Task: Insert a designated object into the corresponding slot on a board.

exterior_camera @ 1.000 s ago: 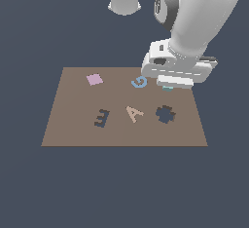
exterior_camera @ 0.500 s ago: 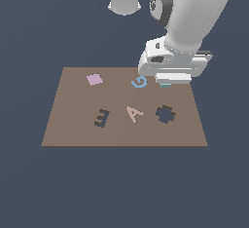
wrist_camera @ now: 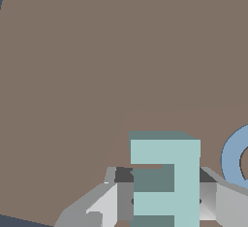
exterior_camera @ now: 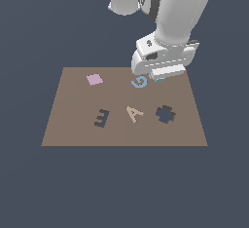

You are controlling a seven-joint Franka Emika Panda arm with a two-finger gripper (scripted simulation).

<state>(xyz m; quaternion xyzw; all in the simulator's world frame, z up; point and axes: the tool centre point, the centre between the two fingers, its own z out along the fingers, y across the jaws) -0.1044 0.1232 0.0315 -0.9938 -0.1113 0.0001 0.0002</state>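
Brown board [exterior_camera: 73, 124] bearing dark E-shaped slot [exterior_camera: 101, 118], peach letter A [exterior_camera: 134, 113], dark cross-shaped cutout [exterior_camera: 166, 114], blue letter G [exterior_camera: 139, 82], pink square [exterior_camera: 95, 79]. Gripper [wrist_camera: 164, 197] over the board's far edge beside the G, fingers [wrist_camera: 118, 192] clamped on pale teal letter E [wrist_camera: 167, 172], well apart from its slot.

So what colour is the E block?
Pale teal E block, clearest in the wrist view.

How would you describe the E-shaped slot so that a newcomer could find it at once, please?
Start from the flat brown board on the dark floor. Along its near row sit three shapes; the slot is the one nearest the exterior view's left. It is a dark E-shaped cutout, unlike the raised peach letter A beside it and the blobby cross-shaped cutout beyond.
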